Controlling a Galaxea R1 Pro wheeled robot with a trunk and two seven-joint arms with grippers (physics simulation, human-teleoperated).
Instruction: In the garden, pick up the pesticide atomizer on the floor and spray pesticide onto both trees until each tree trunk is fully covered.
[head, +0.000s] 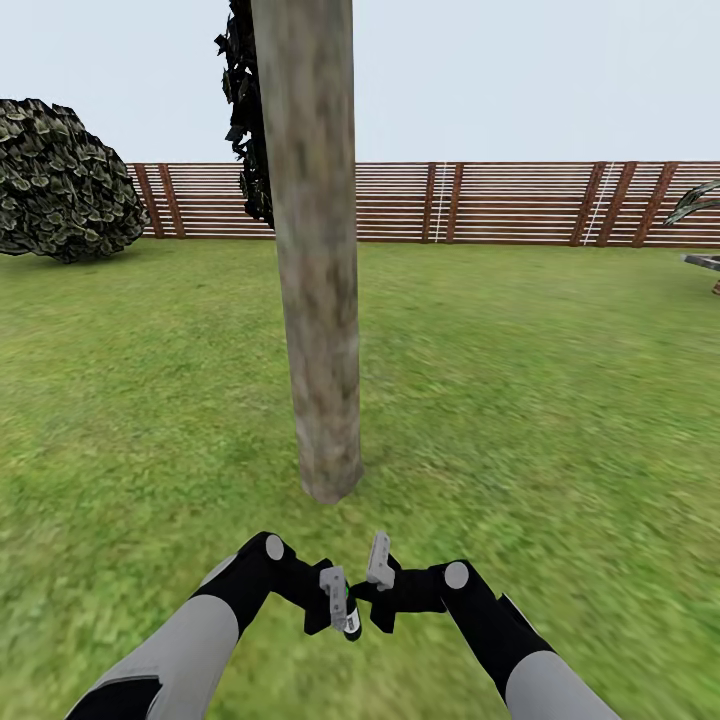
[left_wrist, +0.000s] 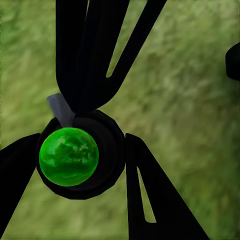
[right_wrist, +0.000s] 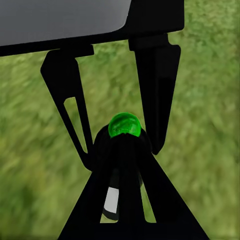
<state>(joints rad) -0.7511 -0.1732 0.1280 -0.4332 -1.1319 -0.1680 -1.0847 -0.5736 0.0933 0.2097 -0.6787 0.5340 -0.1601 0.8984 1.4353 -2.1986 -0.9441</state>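
Note:
One tree's trunk (head: 320, 330), thick, pale grey-brown and mottled, rises from the grass straight ahead of me, with bits of its dark crown (head: 245, 110) behind it. The pesticide atomizer (head: 351, 618) is a small dark bottle; its rounded top (left_wrist: 68, 156) looks glossy green and it carries a white label (right_wrist: 112, 201). My left gripper (head: 343, 612) is shut on it, one finger on each side of the bottle, low in front of the trunk's base. My right gripper (head: 378, 582) faces it with fingers drawn together, tips at the bottle's upper part (right_wrist: 123, 125). The second tree is out of view.
Green lawn (head: 540, 400) spreads all around, ringed by a brown slatted fence (head: 500, 200). A large dark shrub (head: 60, 180) stands far left. At the right edge a palm frond (head: 700, 200) and a dark object (head: 705, 263) poke in.

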